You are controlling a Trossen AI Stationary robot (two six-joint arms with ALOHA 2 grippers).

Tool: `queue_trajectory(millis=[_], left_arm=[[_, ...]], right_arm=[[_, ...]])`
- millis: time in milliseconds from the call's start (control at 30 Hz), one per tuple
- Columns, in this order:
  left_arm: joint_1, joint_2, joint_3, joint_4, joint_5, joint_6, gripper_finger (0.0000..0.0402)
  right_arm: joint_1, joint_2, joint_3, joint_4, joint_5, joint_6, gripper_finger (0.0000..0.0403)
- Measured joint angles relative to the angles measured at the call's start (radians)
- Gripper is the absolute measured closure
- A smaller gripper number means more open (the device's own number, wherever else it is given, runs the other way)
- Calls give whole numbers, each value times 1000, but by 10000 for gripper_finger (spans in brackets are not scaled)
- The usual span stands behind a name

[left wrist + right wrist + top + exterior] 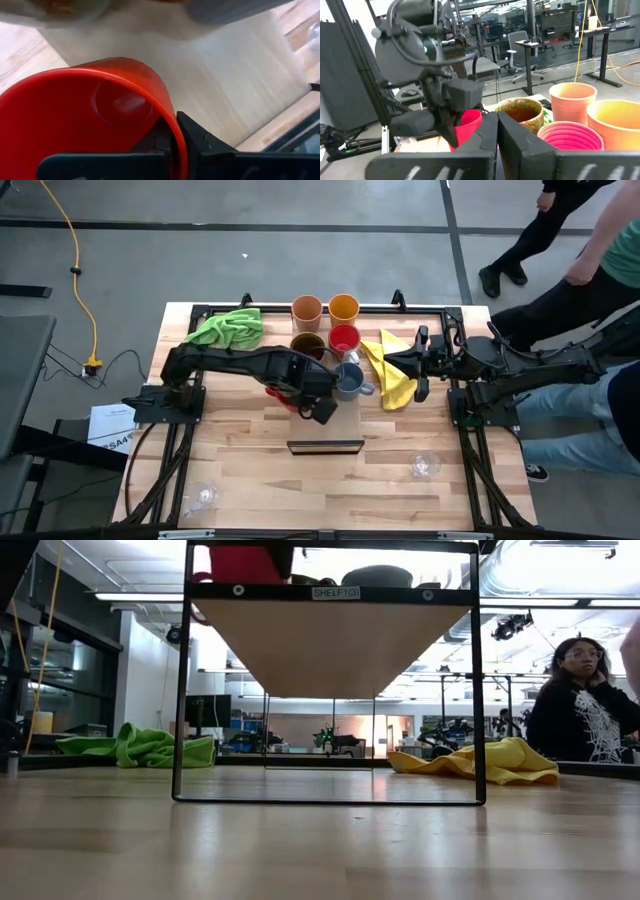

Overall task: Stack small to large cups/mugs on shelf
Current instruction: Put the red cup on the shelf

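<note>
My left gripper [312, 402] is shut on a red mug [90, 120] over the left part of the shelf [325, 435], a light-wood board with a dark front edge. A brown mug [308, 345], a second red mug [343, 338] and a grey-blue mug [348, 380] stand farther back on the board. A peach tumbler [306, 310] and an orange tumbler [343, 307] stand behind them. Two clear glasses [425, 465] [205, 497] stand on the table near the front. My right gripper [497, 122] is shut and empty above the yellow cloth [392, 375]. My left gripper holds the red mug by its rim [176, 131], one finger [160, 142] inside the mug and one finger [197, 140] outside. The fingers come from above, pointing down. The mug is about upright, mouth up; whether its base rests on the shelf, I cannot tell.
A green cloth [228, 328] lies at the back left, and the yellow cloth lies right of the shelf. The shelf stands on a thin dark frame [180, 690] above the tabletop. People [580, 690] are beyond the table's right side.
</note>
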Motion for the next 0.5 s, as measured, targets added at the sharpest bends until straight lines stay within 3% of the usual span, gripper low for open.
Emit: queue_trajectory(millis=[500], left_arm=[[-3,38,6,72,-39,32,390]], right_arm=[[0,0,0,-6,0,0,403]])
